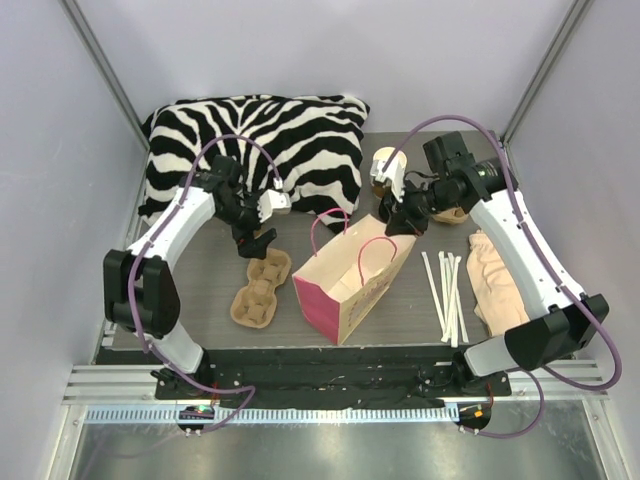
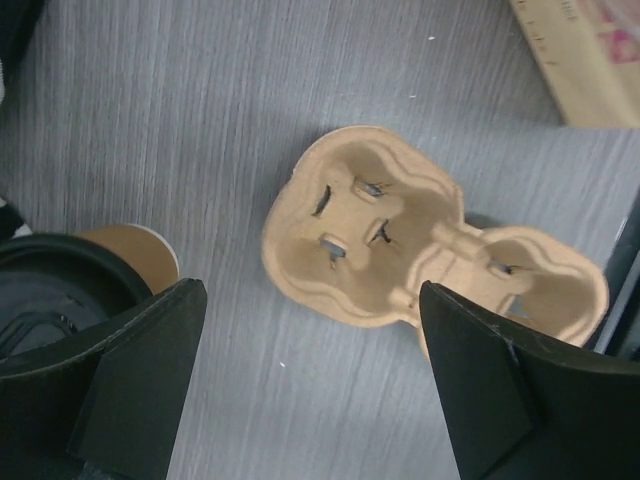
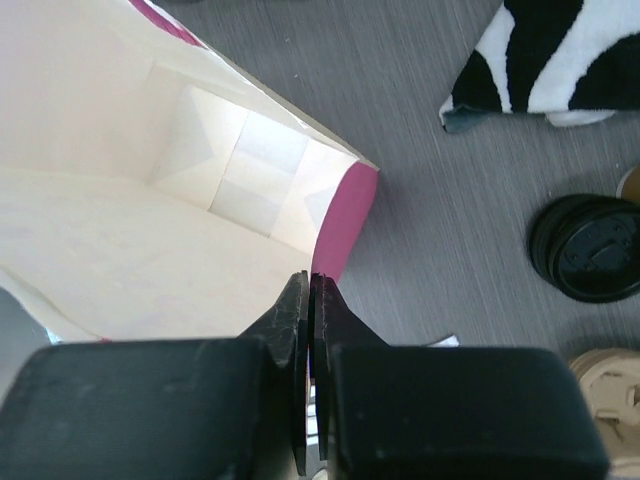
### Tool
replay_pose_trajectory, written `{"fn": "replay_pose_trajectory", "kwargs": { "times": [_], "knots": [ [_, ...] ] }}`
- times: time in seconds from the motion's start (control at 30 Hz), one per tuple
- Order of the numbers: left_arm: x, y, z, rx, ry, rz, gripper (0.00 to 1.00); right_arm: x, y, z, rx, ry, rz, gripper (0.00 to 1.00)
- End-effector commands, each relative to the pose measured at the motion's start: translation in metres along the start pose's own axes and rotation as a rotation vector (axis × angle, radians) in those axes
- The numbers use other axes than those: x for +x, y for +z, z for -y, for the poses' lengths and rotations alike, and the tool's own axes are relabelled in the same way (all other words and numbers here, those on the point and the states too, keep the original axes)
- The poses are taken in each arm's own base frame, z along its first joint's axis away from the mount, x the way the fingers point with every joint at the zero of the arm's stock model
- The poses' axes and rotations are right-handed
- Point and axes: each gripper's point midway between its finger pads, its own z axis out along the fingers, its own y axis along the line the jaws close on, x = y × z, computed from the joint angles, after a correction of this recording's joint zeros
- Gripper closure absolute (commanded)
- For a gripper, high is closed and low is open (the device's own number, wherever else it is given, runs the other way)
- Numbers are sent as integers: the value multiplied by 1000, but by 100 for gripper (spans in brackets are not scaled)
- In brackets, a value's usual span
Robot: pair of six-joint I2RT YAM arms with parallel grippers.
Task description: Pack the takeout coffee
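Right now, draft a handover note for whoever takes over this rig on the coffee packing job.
Left tool: open above the cup carrier, holding nothing.
Right tool: shut at the paper bag rim; grip on the paper unclear.
Takeout coffee: lidded, on the table beside the left tool.
Done: coffee not yet packed.
Left: grasp the coffee, likely seat it in the carrier, then bag it.

I see plain pale walls [image 1: 300, 50] closing in three sides, with slanted metal posts [image 1: 105, 72] at the back corners. Grey wood-grain tabletop [image 1: 200, 275], aluminium rail [image 1: 330, 385] along near edge. Light is even, shadows soft.
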Motion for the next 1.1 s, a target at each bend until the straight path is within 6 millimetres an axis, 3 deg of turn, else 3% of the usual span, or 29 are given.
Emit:
{"fn": "replay_pose_trajectory", "kwargs": {
  "times": [0.0,0.5,0.77,0.97,1.07],
  "knots": [
    [-5,11,-16,11,145,23,9,-20,2,-1,-45,-103,50,99],
    [4,61,-32,83,273,-6,19,-29,7,0,-81,-159,45,99],
    [8,77,-31,120,304,-14,27,-32,7,-3,-92,-175,40,99],
    [9,72,-18,160,312,-7,52,-39,5,-2,-82,-187,50,99],
    [7,66,-8,182,314,7,70,-40,4,0,-80,-184,50,99]
  ]
}}
